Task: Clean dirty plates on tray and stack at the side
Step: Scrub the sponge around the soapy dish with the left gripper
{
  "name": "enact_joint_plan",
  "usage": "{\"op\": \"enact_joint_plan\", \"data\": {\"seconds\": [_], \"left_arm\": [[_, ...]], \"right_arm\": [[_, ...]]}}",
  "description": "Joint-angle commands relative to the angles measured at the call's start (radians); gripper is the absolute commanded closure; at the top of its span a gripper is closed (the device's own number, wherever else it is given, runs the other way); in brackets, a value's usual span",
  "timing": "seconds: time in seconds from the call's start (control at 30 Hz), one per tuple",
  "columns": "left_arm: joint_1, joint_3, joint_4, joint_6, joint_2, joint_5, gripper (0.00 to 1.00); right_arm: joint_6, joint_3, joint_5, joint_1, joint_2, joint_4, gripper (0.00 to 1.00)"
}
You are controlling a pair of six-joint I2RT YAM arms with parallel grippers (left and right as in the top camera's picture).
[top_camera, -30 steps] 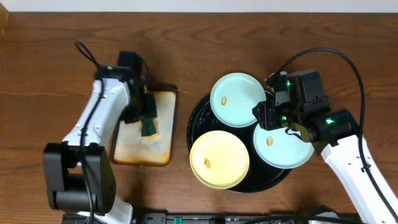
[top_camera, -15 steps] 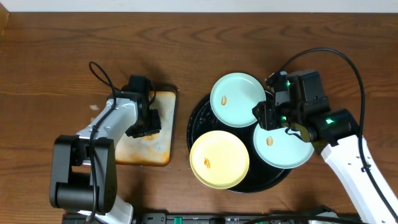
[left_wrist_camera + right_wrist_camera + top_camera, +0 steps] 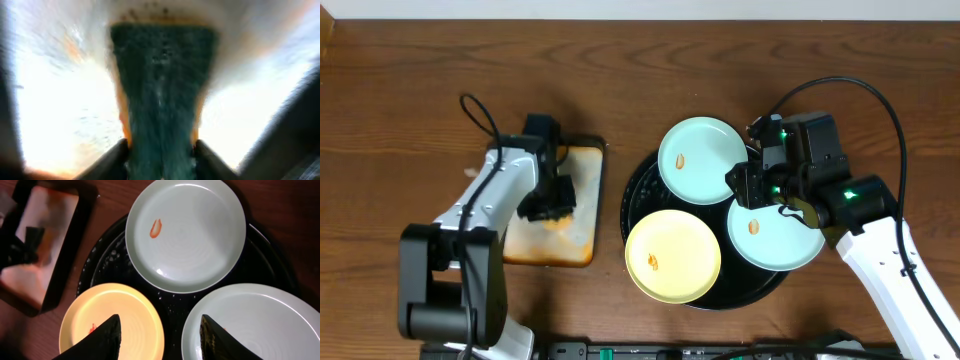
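- Currently, nothing is cleaned or stacked: all three small round plates lie on the large round black tray with a raised rim (image 3: 632, 195) (image 3: 107, 255), which sits right of centre and towards the near edge of the table
- The first pale mint-green plate (image 3: 702, 160) (image 3: 185, 235) rests at the far edge of the black tray; the second pale mint-green plate (image 3: 780, 240) (image 3: 260, 325) rests at its right edge and overhangs the rim; the pale yellow plate (image 3: 672, 256) (image 3: 130, 310) rests at its near-left edge
- Each plate carries one small orange food speck (image 3: 678, 160) on its upper face
- The left gripper (image 3: 552, 195) (image 3: 160, 150) hangs over the smaller rectangular orange-stained tray (image 3: 575, 245) (image 3: 50, 240), just left of the black tray; the blurred wrist view shows a dark green sponge (image 3: 160, 90) (image 3: 558, 200) between the fingers, and the jaws appear closed on it
- The right gripper (image 3: 750, 185) (image 3: 160, 320) hovers above the black tray, between the two mint-green plates; its jaws stand partly apart with nothing between them
- Judgement: the task is at its opening stage; what is left is to wipe all three plates, move each off the black tray and stack them at the side
- Surface: a dark brown wood-grain table (image 3: 420, 80); no stack is present on it
- Room: a pale strip, probably a wall, runs along the far edge of the table; black cables loop from both arms; dark equipment lines the near edge
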Motion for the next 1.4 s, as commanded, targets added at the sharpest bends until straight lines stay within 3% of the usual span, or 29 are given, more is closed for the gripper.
{"op": "enact_joint_plan", "data": {"seconds": [0.0, 0.53, 0.57, 0.7, 0.9, 0.97, 1.0, 1.03, 1.1, 1.37], "left_arm": [[0.003, 0.057, -0.012, -0.002, -0.069, -0.022, 0.48], [0.003, -0.066, 0.211, 0.018, 0.043, -0.076, 0.46], [0.003, -0.066, 0.214, 0.018, 0.058, -0.075, 0.50], [0.003, -0.064, 0.208, 0.017, 0.078, -0.061, 0.92], [0.003, 0.032, 0.077, 0.017, 0.010, -0.026, 0.93], [0.003, 0.070, 0.043, 0.017, -0.024, -0.026, 0.92], [0.003, 0.082, 0.033, 0.017, -0.042, -0.024, 0.83], [0.003, 0.089, 0.029, 0.017, -0.062, -0.021, 0.64], [0.003, 0.089, 0.028, 0.017, -0.093, -0.018, 0.50], [0.003, 0.041, 0.035, 0.017, -0.079, -0.026, 0.46]], "right_arm": [[0.011, 0.017, 0.006, 0.010, 0.007, 0.002, 0.50], [0.011, 0.017, 0.006, 0.010, 0.007, 0.011, 0.49], [0.011, 0.017, 0.006, 0.010, 0.007, 0.011, 0.49], [0.011, 0.017, 0.006, 0.010, 0.007, 0.011, 0.49], [0.011, 0.017, 0.006, 0.010, 0.007, 0.011, 0.47], [0.011, 0.017, 0.006, 0.010, 0.007, 0.011, 0.47], [0.011, 0.017, 0.006, 0.010, 0.007, 0.011, 0.47], [0.011, 0.017, 0.006, 0.010, 0.007, 0.011, 0.46], [0.011, 0.017, 0.006, 0.010, 0.007, 0.011, 0.46], [0.011, 0.017, 0.006, 0.010, 0.007, 0.011, 0.44]]}}
